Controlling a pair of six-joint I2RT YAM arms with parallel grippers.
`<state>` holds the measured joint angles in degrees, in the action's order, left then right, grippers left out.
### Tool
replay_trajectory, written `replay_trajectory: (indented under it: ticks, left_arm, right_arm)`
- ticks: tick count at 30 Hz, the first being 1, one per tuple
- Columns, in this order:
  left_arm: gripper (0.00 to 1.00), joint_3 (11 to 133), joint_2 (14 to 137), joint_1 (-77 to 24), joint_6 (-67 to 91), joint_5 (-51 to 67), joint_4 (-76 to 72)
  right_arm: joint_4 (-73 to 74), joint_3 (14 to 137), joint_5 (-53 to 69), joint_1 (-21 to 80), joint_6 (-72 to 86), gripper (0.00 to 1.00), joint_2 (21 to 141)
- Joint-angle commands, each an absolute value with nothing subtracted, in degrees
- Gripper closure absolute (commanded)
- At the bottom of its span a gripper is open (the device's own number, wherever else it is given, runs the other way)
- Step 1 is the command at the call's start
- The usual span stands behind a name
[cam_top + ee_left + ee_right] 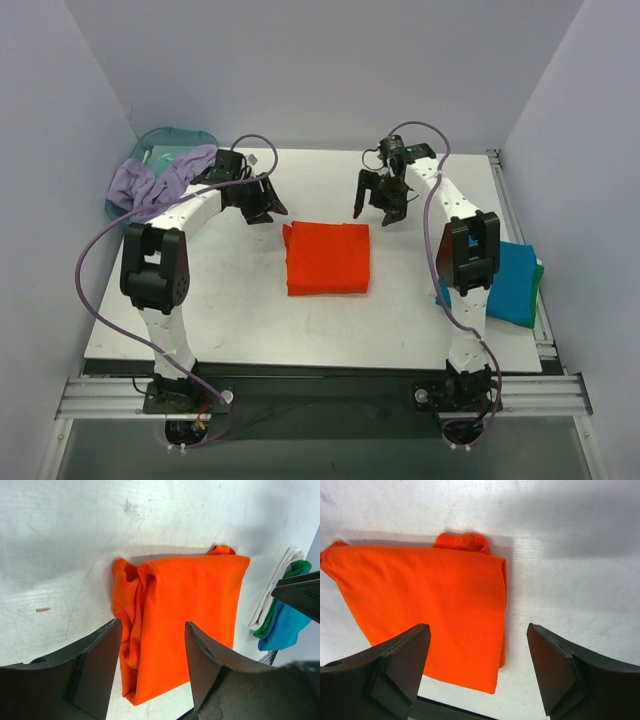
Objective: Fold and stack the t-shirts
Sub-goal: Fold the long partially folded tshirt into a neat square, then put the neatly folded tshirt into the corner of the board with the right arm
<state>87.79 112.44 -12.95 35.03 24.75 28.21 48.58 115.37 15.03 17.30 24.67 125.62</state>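
While both arms hover beyond it, we see from above the orange-red t-shirt folded square in the middle of the table. The left gripper and right gripper are spread and empty, likely standing clear before stacking. Our left wrist shows bunched cloth along one edge; our right wrist shows a smooth face with a lump poking out.

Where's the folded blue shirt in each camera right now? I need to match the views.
Top external: blue shirt far right, mid-height.
Left wrist: right edge, with a green shirt.
Right wrist: not in view.
Shared landmark: the orange shirt, visible in all three.
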Motion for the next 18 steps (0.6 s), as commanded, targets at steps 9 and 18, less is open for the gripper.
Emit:
replay_trajectory:
  ticks: [9, 18]
  left_arm:
    - [0.34, 68.21, 102.22, -13.1, 35.77, 33.39, 10.73]
    - [0.33, 63.9, 104.23, -13.36, 36.74, 36.56, 4.31]
  right_arm:
    - [28.66, 78.68, 29.18, 15.82, 23.82, 0.12, 103.63]
    - [18.72, 67.15, 33.22, 14.59, 26.81, 0.0, 99.84]
